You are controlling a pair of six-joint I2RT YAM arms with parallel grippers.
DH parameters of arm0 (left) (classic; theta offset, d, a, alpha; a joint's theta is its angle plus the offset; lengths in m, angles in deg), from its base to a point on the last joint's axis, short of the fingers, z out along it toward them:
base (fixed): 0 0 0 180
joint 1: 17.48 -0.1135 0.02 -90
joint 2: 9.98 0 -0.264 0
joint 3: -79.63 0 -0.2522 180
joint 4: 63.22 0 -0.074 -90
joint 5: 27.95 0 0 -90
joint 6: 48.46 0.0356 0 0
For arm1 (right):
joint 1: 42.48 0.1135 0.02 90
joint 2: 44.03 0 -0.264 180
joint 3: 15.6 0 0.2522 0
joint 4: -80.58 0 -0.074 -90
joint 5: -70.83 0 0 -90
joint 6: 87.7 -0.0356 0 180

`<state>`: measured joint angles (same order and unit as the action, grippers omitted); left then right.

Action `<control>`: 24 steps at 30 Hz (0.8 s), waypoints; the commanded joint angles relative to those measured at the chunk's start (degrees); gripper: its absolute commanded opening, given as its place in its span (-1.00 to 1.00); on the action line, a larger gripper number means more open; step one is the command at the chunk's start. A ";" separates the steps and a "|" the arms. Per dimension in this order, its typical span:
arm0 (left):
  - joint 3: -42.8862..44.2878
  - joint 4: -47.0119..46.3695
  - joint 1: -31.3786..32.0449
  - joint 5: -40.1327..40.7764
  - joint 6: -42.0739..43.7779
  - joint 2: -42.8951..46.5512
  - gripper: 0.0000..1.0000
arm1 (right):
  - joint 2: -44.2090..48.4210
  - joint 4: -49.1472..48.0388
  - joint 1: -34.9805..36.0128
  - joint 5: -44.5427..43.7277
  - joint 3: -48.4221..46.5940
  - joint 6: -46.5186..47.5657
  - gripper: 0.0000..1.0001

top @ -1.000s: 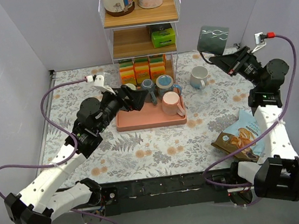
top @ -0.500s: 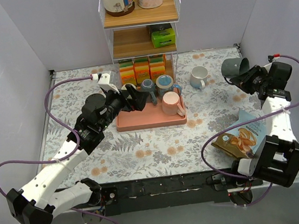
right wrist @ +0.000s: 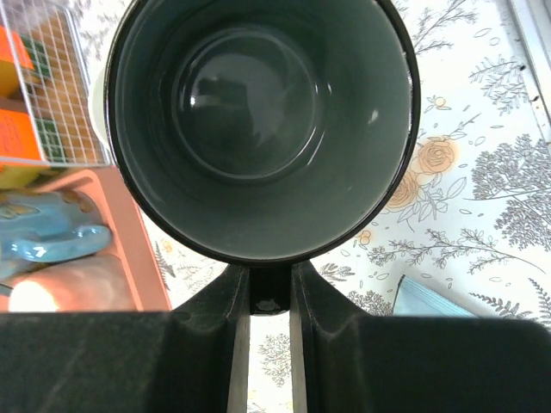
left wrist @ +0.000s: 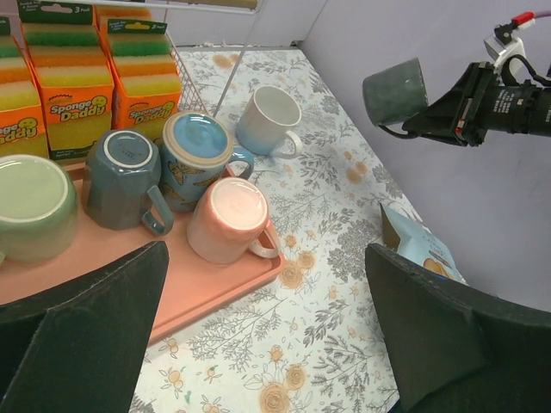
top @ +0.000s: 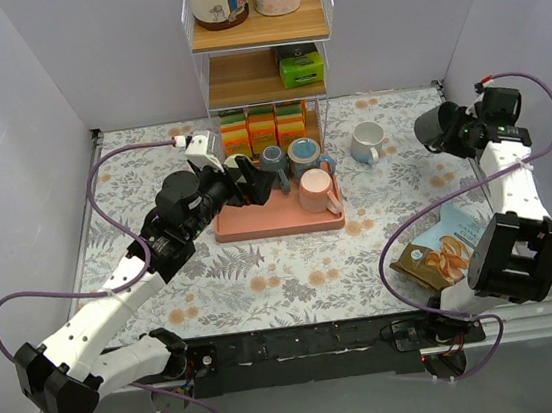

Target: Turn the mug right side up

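1. Mug first: the dark grey-green glazed mug (right wrist: 263, 120) hangs in the air over the far right part of the floral-patterned worktop (top: 295, 275), touching nothing below it.
2. The right gripper (right wrist: 263, 297) is clenched on the mug's handle. Its wrist camera looks straight into the open mouth.
3. From above, the mug (top: 438, 129) shows me its dark outer wall and part of its opening. I judge it is tipped over in mid-turn, not yet upright.
4. The left gripper (left wrist: 267, 249) is released, with its jaws wide apart and nothing between them. It hovers over the near edge of the pink rectangular tray (left wrist: 215, 288), where four other mugs stand.
5. Step in hand, as I read it: the lift is done and the wrist roll is under way.
6. Next I need to roll the right wrist until the mouth faces up, then lower the base flat onto bare worktop.
7. The landing spot should lie between the white ceramic mug (top: 368, 140) and the crinkled blue snack bag (top: 443, 251), well apart from both.
8. I would let go only once the base sits level, because a tilted release could tip the mug over.
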<state>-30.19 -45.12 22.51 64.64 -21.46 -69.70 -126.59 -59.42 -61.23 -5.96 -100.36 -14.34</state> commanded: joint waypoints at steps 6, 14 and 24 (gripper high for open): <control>1.23 1.02 0.27 0.49 0.69 -0.57 0.96 | -5.31 -0.84 6.70 -11.19 -6.78 5.66 -0.97; 2.20 1.46 0.27 0.31 1.48 -2.15 0.96 | -11.03 -1.37 11.62 -19.17 -9.94 6.19 -0.97; 1.15 1.99 0.27 -0.30 1.57 -1.54 0.96 | -19.55 -2.59 15.40 -25.16 -13.37 6.62 -0.97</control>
<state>-30.17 -43.81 22.51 64.40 -20.83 -72.37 -144.60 -56.25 -46.43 -27.29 -109.54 -8.75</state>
